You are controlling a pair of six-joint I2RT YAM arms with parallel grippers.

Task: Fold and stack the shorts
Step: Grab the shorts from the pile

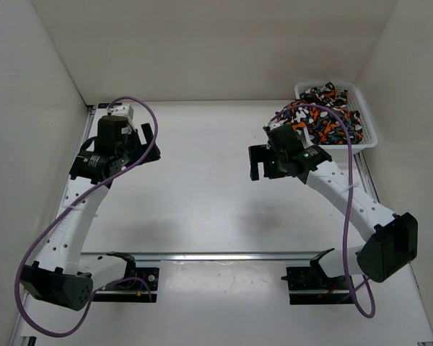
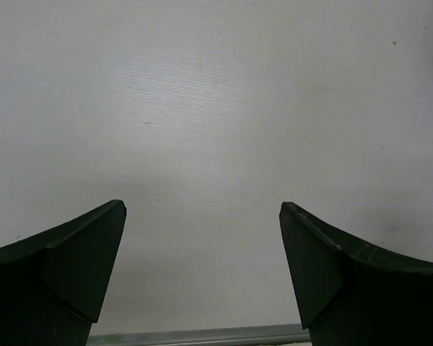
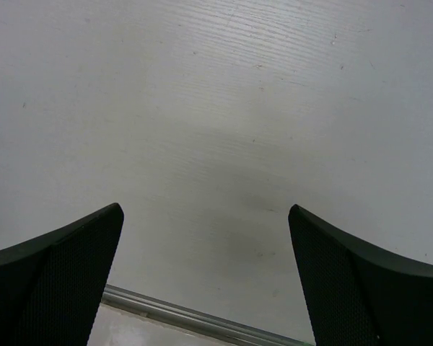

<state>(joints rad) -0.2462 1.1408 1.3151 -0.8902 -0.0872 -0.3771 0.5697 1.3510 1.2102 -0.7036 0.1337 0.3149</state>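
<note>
The shorts (image 1: 323, 114) lie in a crumpled heap of orange, black, grey and white print inside the white mesh basket (image 1: 372, 132) at the table's back right corner. My right gripper (image 1: 255, 163) hangs open over bare table, left of the basket and apart from the cloth. Far to the left, my left gripper (image 1: 146, 141) is open too, with nothing in it. The left wrist view shows the left gripper (image 2: 202, 206) with dark fingers spread wide over white table only. The right wrist view has the right gripper (image 3: 206, 207) just as wide, nothing between its fingers.
White walls close in the table on the left, back and right. A metal rail (image 1: 216, 255) runs along the near edge between the arm bases, also visible as a rail strip (image 3: 180, 314) in the right wrist view. A purple cable (image 1: 346, 180) loops along the right arm.
</note>
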